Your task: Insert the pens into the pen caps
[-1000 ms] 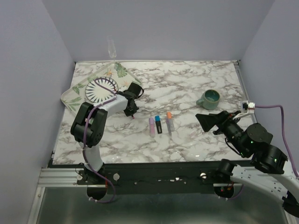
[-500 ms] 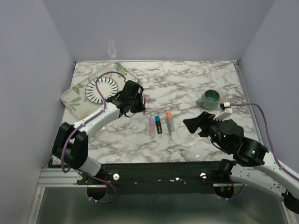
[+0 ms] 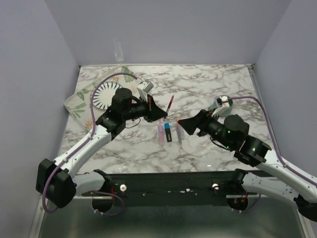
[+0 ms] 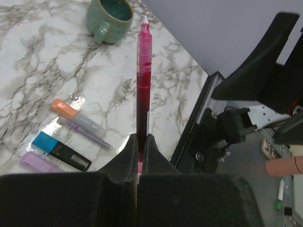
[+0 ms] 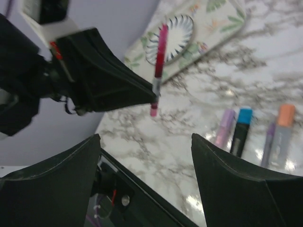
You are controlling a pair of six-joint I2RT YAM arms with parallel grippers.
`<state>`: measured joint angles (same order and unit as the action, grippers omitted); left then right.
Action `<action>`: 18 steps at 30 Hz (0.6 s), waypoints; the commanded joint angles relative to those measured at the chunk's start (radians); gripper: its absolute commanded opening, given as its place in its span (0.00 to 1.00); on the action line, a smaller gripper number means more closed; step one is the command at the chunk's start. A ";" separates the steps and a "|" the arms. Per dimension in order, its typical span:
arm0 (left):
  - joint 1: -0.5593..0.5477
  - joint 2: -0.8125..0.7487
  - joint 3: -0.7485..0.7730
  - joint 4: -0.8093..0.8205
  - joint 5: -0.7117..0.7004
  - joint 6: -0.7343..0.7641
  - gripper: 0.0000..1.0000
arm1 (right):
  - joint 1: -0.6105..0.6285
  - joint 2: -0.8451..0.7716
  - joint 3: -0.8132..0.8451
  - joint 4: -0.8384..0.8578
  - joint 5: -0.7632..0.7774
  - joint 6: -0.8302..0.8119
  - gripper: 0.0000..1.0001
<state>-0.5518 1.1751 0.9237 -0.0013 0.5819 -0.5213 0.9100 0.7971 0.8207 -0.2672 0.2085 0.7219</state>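
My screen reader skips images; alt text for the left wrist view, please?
The left gripper is shut on a thin red pen pointing away from the camera. On the marble table are an orange-tipped marker, a blue-tipped marker and a teal mug.

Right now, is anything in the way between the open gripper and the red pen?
No, nothing visible. The right gripper faces the red pen, held up by the left gripper, with only air between.

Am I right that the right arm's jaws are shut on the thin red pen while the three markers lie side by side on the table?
Not quite: the left wrist view shows the left gripper, not the right, with its jaws shut on the thin red pen. The three markers do lie side by side on the table.
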 commanded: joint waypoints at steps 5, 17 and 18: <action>-0.039 -0.083 -0.039 0.109 0.236 0.023 0.00 | -0.003 0.085 0.104 0.217 -0.127 -0.056 0.85; -0.092 -0.101 -0.056 0.139 0.248 0.001 0.00 | -0.003 0.099 0.090 0.250 -0.092 0.014 0.45; -0.092 -0.101 -0.054 0.141 0.245 -0.002 0.00 | -0.002 0.096 0.087 0.256 -0.093 0.016 0.33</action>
<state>-0.6373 1.0935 0.8745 0.1112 0.8040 -0.5102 0.9092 0.9146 0.9100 -0.0456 0.1112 0.7151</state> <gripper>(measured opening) 0.022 0.540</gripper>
